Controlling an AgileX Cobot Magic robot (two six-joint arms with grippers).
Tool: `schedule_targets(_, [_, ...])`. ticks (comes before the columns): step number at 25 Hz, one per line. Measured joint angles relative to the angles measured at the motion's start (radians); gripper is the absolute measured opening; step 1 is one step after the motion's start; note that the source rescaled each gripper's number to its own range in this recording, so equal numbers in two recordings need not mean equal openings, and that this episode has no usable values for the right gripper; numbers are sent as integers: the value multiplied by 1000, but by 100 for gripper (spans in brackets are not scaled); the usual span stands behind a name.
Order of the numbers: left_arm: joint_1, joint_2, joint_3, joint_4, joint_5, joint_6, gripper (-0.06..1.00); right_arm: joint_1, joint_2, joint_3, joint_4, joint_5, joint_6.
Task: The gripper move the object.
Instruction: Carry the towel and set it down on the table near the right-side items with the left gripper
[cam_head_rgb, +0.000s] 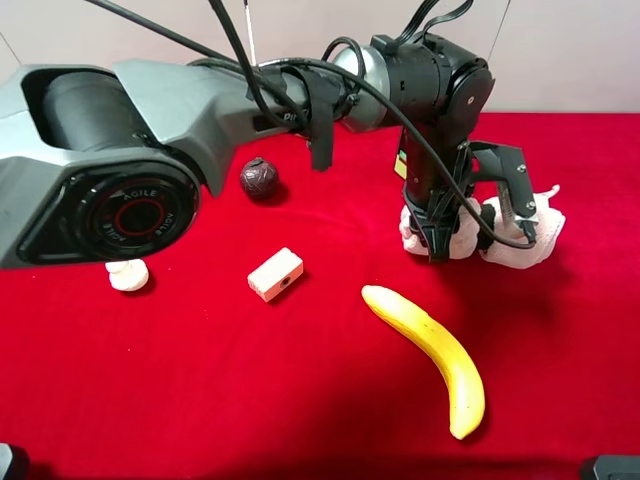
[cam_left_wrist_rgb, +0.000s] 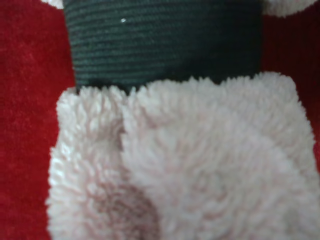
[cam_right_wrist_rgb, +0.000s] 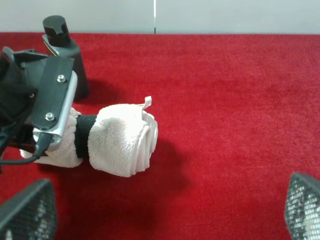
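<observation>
The pale pink rolled towel (cam_head_rgb: 535, 238) lies on the red cloth at the right, cinched by a black band (cam_right_wrist_rgb: 82, 136). My left gripper (cam_head_rgb: 470, 238), a dark claw on the big grey arm, reaches across and is closed around the towel beside the band. The left wrist view is filled by the fluffy towel (cam_left_wrist_rgb: 200, 165) and the band (cam_left_wrist_rgb: 165, 40), and no fingers show there. In the right wrist view the towel (cam_right_wrist_rgb: 122, 140) sits under the left gripper (cam_right_wrist_rgb: 45, 125). My right gripper (cam_right_wrist_rgb: 165, 220) is open and empty, well short of the towel.
A yellow banana (cam_head_rgb: 430, 355) lies in front of the towel. A white block (cam_head_rgb: 275, 274), a dark ball (cam_head_rgb: 259, 178) and a small white figure (cam_head_rgb: 128, 273) lie to the left. A black bottle (cam_right_wrist_rgb: 65, 50) stands behind the towel.
</observation>
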Motion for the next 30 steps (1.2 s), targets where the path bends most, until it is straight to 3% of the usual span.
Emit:
schedule_targets(11, [0, 0, 0, 1, -1, 1, 0, 0, 0, 0, 0, 0, 0])
schedule_targets(24, [0, 0, 0, 2, -5, 68, 0, 0, 0, 0, 1, 0, 0])
schedule_targets(27, [0, 0, 0, 2, -12, 68, 15, 0, 0, 0, 1, 0, 0])
schedule_targets(30, [0, 0, 0, -5, -15, 68, 39, 0, 0, 0, 1, 0, 0])
